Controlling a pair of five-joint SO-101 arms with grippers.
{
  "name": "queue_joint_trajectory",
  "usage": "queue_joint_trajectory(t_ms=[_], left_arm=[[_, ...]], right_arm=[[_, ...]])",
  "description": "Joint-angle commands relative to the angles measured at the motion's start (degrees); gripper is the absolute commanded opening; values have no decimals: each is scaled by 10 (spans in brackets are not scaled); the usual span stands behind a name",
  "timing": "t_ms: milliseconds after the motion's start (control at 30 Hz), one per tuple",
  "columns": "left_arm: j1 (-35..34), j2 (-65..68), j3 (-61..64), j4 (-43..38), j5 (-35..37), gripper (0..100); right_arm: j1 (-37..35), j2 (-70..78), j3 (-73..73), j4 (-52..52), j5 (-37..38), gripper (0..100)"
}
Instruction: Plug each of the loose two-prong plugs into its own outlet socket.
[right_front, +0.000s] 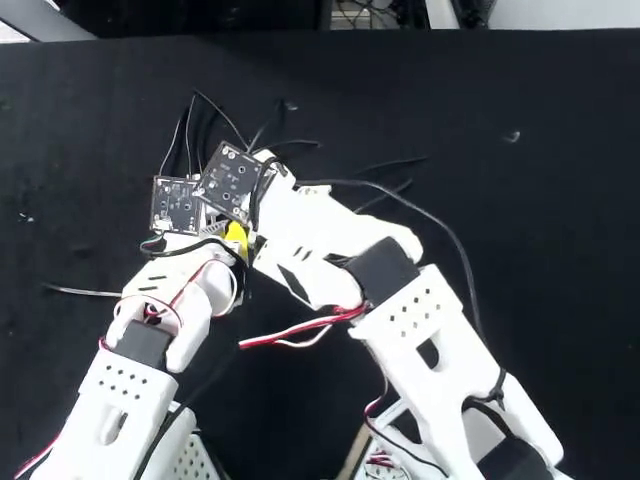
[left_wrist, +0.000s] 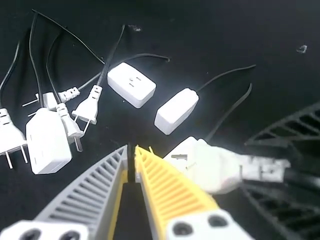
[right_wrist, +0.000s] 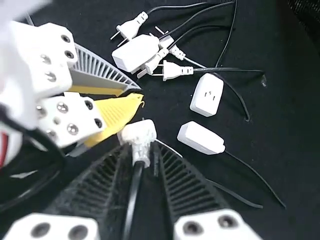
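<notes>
Black cloth covers your table (right_front: 540, 120), and both white arms lean in over its left-centre part. In the high view the right arm (right_front: 420, 320) is the bulkier one and comes up from the lower right. The left arm (right_front: 150, 340) comes up from the lower left. Their wrists meet close together, almost touching.

Your right gripper (right_wrist: 141, 145), the one with black ribbed fingers, is clamped around a white two-prong plug (right_wrist: 137, 134). The plug's cord runs back between the fingers. From the left wrist view you can see this held plug above the cloth, prongs pointing toward the left gripper's yellow finger (left_wrist: 165, 185) and just beside it.

Your left gripper (left_wrist: 132, 148) has one grey and one yellow finger. They are pressed nearly tip to tip with only a thin dark slit between them.

Beyond the grippers, three white outlet sockets lie on the cloth. One socket (left_wrist: 131, 84) lies face up with its slots showing. A second socket (left_wrist: 176, 110) lies near it, turned on its side. A third socket (left_wrist: 47, 141) lies well apart from those two, among the loose plugs.

Of the loose plugs, one (left_wrist: 87, 107) lies between the third and the face-up socket with its prongs out. Another loose plug (left_wrist: 67, 126) lies right beside the third socket. A further loose plug (left_wrist: 9, 140) lies on that socket's other side. Their thin black cords trail away across the cloth.
</notes>
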Motion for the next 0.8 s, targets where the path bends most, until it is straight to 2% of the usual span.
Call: queue_joint_trajectory(t_ms=[0, 100, 233, 467, 600, 767], left_arm=[[1, -4, -7, -4, 4, 30], [-12, -5, -7, -4, 4, 30], [-83, -7, -21, 1, 4, 30], [-292, -101, -136, 204, -6, 30], [-392, -145, -111, 297, -119, 30], [-533, -177, 40, 272, -198, 30]], right_arm=[[-5, -2, -35, 2, 3, 11], [-5, 0, -33, 3, 4, 11], [-2, 0, -28, 5, 4, 11], [5, 3, -25, 11, 4, 11], [-2, 25, -43, 47, 4, 11], [-60, 118, -88, 110, 2, 11]])
